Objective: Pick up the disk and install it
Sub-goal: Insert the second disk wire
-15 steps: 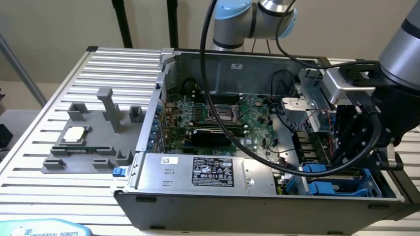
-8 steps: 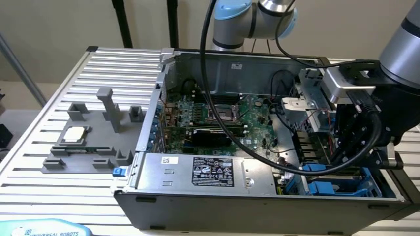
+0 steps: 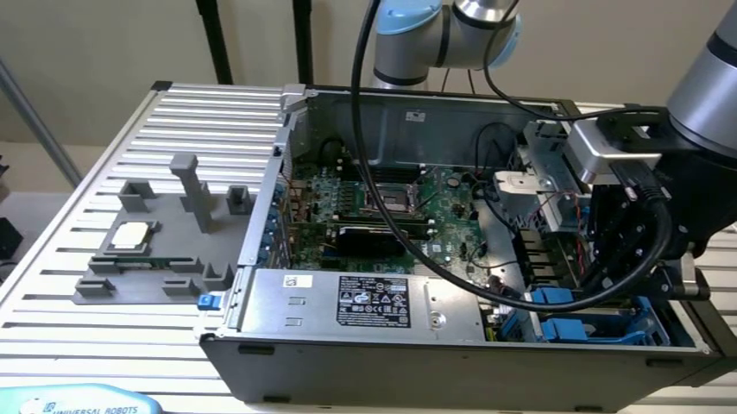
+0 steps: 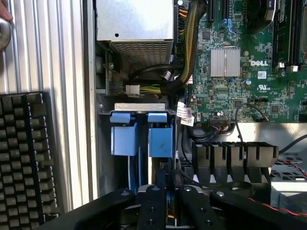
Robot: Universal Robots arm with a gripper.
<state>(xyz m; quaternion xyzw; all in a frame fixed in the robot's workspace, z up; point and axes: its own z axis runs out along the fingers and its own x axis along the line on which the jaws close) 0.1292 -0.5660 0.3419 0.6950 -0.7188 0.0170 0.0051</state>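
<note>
In the exterior view, an open computer case [image 3: 461, 345] is seen lying on a slatted metal table [image 3: 150, 138], with the robot arm [image 3: 702, 95] reaching down into the end of the case at the exterior view's right. Blue drive brackets [image 3: 576, 328] are seen in the bay there, near the large silver box with a black label [image 3: 368, 300]. A grey fixture [image 3: 161, 250] carrying a small square silver chip [image 3: 129, 235] is set on the table at the exterior view's left.

In the wrist view, the gripper [image 4: 168, 201] is shown narrowed, its black fingers [image 4: 152, 206] closed on the disk [image 4: 160, 139], whose blue bracket stands edge-on in the drive bay beside a second blue bracket [image 4: 123, 136]. The green motherboard [image 4: 240, 62] and a black keyboard [image 4: 26, 153] are also visible.
</note>
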